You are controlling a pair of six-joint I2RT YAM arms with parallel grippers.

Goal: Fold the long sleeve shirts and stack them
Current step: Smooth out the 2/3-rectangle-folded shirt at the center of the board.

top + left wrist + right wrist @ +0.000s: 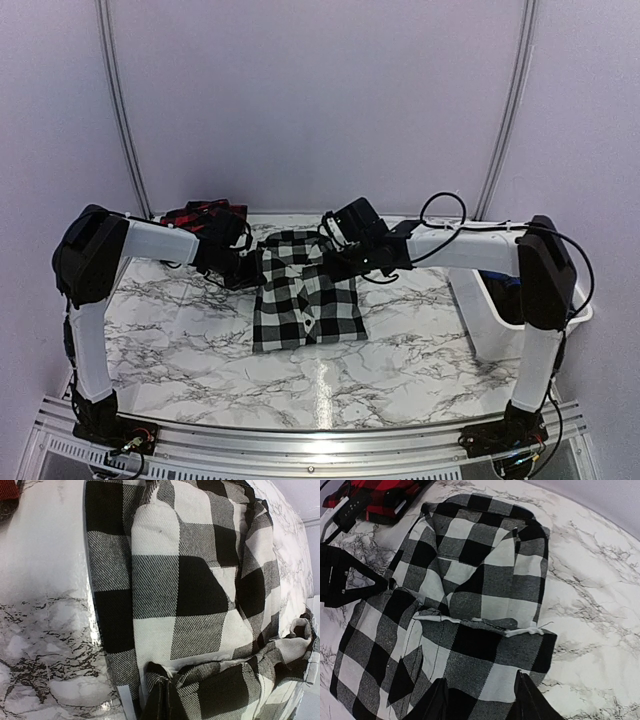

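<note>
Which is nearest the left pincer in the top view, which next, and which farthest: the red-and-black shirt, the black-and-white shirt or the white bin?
From the left pincer:
1. black-and-white shirt, at its tips, mid-table.
2. red-and-black shirt, just behind it, far left.
3. white bin, across the table at the right edge.

**Occluded areas**
The red-and-black shirt (205,212) lies mostly hidden behind the left arm (150,240). The left gripper (250,268) fingertips cannot be made out. The right arm (470,245) covers part of the white bin (478,300), and its contents are indistinct.

marble-patterned table (400,360), white bin (476,315) at its right edge
</note>
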